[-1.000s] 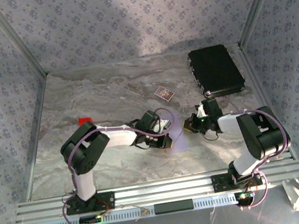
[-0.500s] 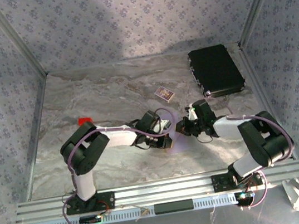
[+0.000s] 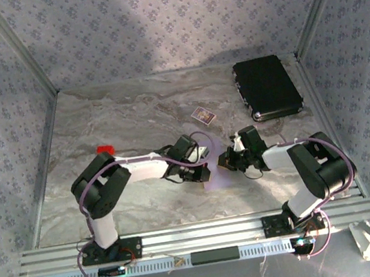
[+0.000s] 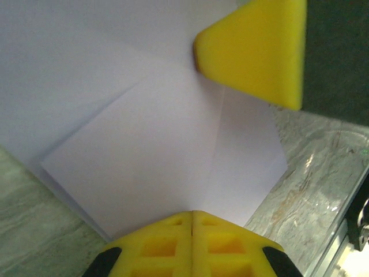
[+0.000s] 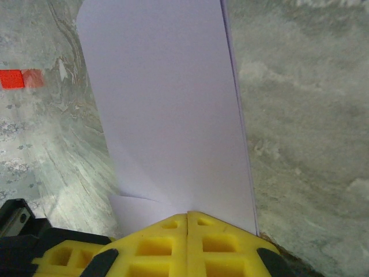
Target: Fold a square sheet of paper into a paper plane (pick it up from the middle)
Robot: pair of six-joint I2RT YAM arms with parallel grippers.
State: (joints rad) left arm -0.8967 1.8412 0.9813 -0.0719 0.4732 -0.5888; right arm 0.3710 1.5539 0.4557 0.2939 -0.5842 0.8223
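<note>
Nearest the arms: the left gripper (image 3: 202, 171) and the right gripper (image 3: 228, 160) are almost nose to nose over the middle of the grey marble-pattern table (image 3: 118, 113). The thin pale lilac square sheet of paper (image 3: 217, 177) sits between them. Can't tell whether it touches the table.

Left wrist view: yellow jaws pressed together, and the sheet (image 4: 144, 161) comes straight out of the seam, so clamped on it. The paper is partly folded, with diagonal flaps meeting and stacked layer edges at lower left. The right gripper's yellow fingertip (image 4: 253, 52) touches the sheet on its far side.

Right wrist view: jaws together here too, pinching the sheet's (image 5: 167, 115) near end. It runs away as a narrow folded panel, with a small kink just beside the jaws.

Farther back: small red block (image 3: 106, 149) to the left, small patterned card (image 3: 202, 115) behind centre, black rectangular case (image 3: 268, 88) in the far right corner. All are well apart from the work.

My read: mid-fold, no dart shape yet.

Risks:
- Both grippers clamp one thin sheet, so any pull apart tears it and any twist adds a stray crease.
- The layers aren't pinned together, so they can shear and the next crease lands off-axis.
- The kink can set into a permanent wrinkle if pressed.
- The fingers are near enough to collide on a small closing move.
</note>
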